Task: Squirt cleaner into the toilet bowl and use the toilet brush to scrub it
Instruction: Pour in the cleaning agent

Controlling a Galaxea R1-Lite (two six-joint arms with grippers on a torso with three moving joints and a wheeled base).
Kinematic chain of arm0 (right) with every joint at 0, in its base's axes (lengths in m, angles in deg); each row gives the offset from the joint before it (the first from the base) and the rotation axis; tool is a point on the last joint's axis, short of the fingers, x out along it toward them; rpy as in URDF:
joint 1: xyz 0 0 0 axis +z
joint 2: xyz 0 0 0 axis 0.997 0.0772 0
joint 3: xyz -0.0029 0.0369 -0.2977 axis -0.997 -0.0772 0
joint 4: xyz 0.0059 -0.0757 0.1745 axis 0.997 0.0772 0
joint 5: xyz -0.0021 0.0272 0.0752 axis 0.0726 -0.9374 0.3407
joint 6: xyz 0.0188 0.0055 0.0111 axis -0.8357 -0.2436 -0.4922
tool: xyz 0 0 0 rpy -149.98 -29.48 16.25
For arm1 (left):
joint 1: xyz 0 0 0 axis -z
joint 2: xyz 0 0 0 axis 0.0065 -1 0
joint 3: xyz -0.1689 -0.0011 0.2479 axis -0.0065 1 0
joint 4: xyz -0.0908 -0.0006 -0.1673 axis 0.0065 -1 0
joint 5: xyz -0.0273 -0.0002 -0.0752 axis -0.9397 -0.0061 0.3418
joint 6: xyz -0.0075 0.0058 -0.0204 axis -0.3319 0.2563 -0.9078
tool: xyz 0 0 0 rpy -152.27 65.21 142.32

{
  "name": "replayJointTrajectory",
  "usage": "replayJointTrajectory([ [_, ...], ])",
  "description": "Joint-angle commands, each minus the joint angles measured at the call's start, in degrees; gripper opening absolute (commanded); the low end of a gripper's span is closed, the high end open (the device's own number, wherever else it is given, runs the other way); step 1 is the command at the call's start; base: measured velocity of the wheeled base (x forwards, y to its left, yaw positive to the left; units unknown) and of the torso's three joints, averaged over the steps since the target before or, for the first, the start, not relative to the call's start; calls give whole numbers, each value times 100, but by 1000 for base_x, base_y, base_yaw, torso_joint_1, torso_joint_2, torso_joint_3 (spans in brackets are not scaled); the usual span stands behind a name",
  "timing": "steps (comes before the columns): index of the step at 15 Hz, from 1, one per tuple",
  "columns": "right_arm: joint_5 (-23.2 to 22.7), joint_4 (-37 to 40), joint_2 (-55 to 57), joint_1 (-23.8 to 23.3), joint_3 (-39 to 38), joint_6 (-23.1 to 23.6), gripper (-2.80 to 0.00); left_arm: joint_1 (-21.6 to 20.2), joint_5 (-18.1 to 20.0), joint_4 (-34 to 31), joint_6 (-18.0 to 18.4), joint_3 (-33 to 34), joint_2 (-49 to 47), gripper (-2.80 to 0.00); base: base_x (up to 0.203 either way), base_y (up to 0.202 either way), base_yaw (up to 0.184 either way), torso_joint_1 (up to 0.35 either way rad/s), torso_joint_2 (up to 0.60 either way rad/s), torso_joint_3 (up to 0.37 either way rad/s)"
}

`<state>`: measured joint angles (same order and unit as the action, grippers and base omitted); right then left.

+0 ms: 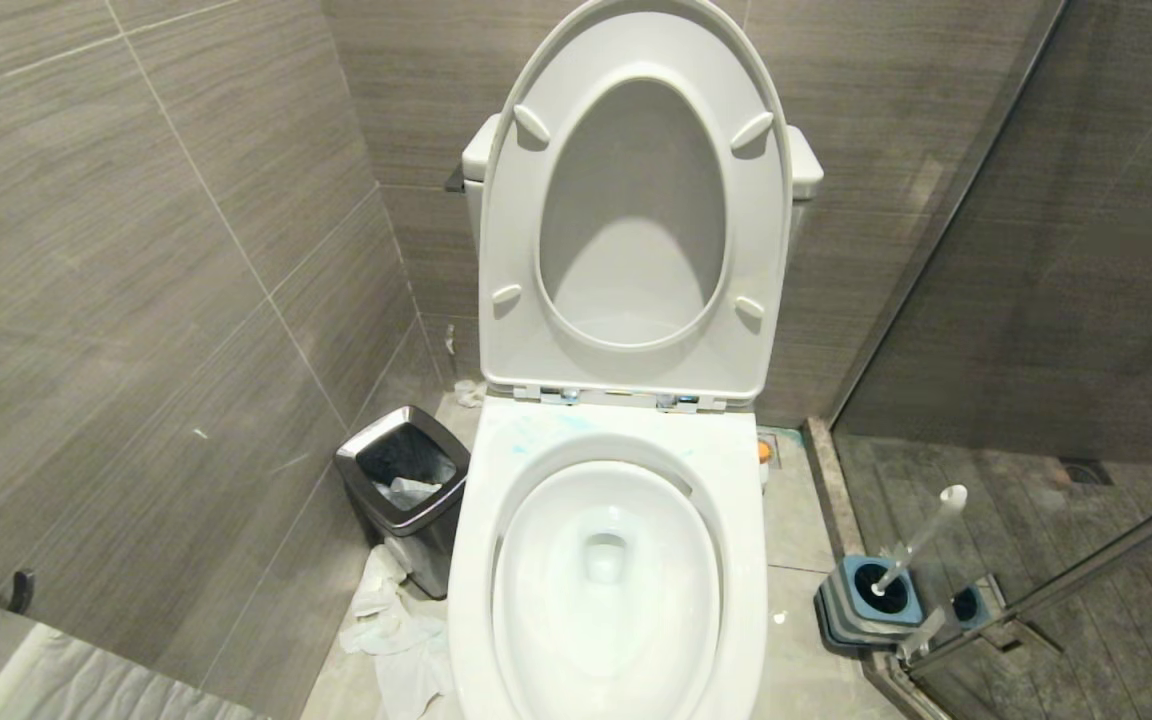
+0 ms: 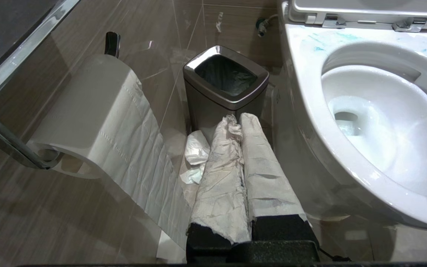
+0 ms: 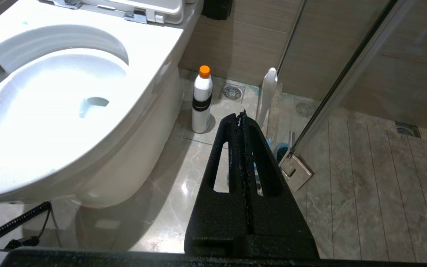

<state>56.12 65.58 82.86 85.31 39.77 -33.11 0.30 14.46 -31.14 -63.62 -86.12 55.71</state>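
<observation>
Both grippers hang low with fingers pressed together, empty: the left gripper (image 2: 240,120) by the waste bin (image 2: 225,87), the right gripper (image 3: 240,116) beside the toilet bowl (image 3: 46,107). The cleaner (image 3: 202,99) stands on the floor just beside the bowl. The toilet brush (image 1: 916,540) leans in its holder (image 1: 871,600) near the glass.

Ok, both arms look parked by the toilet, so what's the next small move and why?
Probably send the right claw toward the cleaner bottle and open it on the way. The bottle stands upright and capped on the floor beside the toilet bowl, on that arm's side. Both claws are shut and empty, the lid is already up, and the brush sits in its holder.
</observation>
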Motion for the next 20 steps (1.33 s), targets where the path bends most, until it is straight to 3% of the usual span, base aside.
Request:
replayJointTrajectory([
  [1,-6,-2,-4,0,-70,4,-280,-1,-9,6,-13,44,2,-280,0,0,0,0,0,0],
  [6,-6,-2,-4,0,-70,4,-280,-1,-9,6,-30,44,2,-280,0,0,0,1,0,-45],
  [20,-6,-2,-4,0,-77,4,-280,-1,-9,6,-4,35,2,-280,0,0,0,3,1,-191],
])
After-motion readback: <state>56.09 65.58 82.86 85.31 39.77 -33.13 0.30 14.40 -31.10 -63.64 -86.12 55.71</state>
